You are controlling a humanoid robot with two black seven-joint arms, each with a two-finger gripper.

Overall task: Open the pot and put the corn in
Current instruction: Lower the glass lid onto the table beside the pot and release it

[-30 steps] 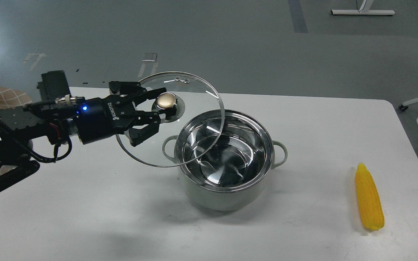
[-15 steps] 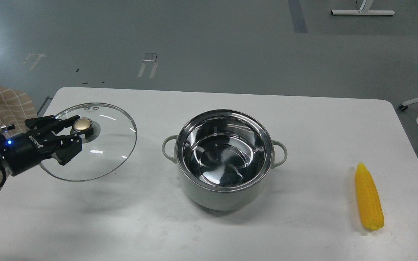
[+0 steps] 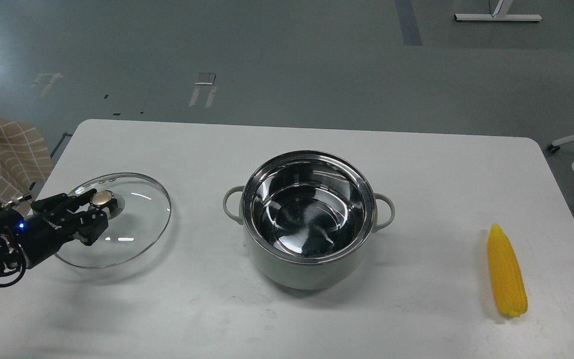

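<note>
Low over the white counter [image 3: 317, 319], the left gripper [image 3: 98, 212] reaches rightward, clamped on the gold knob [image 3: 101, 198] of the round clear glass lid [image 3: 137, 224]. The open pale grey-green steel-lined pot [image 3: 309, 219] sits to its right, the bright yellow corn cob [image 3: 506, 271] far beyond.

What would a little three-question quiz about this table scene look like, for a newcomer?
1. True or false: the pot is uncovered.
2. The corn lies: A) in the pot, B) on the table right of the pot, C) under the glass lid.
3. What does the left gripper hold?

Key: 1 true; 2 B; 3 the lid's gold knob.
</note>
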